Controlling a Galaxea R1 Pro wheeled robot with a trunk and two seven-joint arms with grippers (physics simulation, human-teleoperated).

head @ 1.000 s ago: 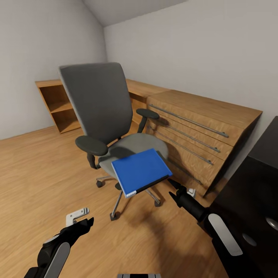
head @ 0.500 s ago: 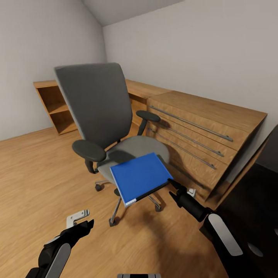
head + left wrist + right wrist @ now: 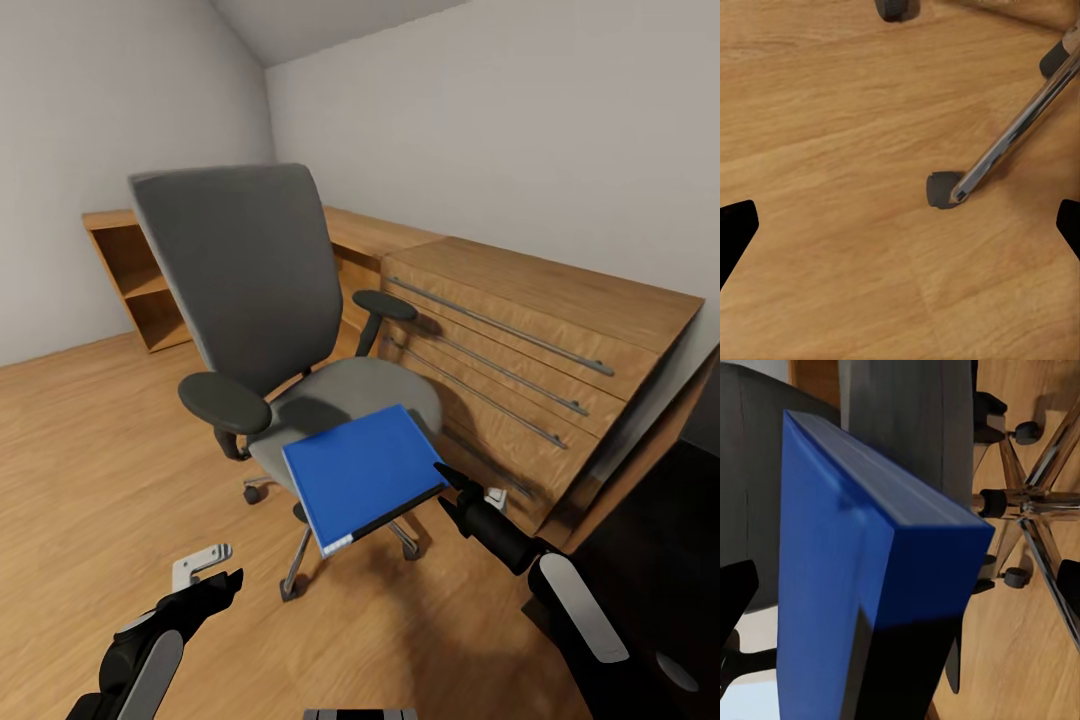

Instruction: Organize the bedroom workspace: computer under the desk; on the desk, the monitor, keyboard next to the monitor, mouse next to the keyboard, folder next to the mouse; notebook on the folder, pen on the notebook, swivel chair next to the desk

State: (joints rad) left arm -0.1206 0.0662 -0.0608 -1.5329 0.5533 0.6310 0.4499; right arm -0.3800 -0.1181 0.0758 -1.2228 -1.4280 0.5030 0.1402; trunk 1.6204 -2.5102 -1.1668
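right gripper (image 3: 448,488) sits at the folder's (image 3: 362,472) corner nearest the dresser (image 3: 520,340), its two dark fingers set apart around that edge, though whether they pinch it firmly i cannot tell. in the right wrist view the folder (image 3: 847,585) runs out from between the finger tips, blue cover and thick spine, with the chair (image 3: 907,427) seat and chrome base behind it. the folder lies tilted over the front of the chair's (image 3: 270,330) seat, overhanging it toward the robot; whether it rests on the cushion or is lifted just off it cannot be made out. the chair stands on the wood floor (image 3: 90,450) just beside the dresser, its back toward the left wall and one armrest near the drawer fronts. left gripper (image 3: 215,577) hangs low over the floor, well apart from the chair, fingers spread with nothing between them; its wrist view looks down on a caster (image 3: 942,189) and a chrome leg of the chair base.
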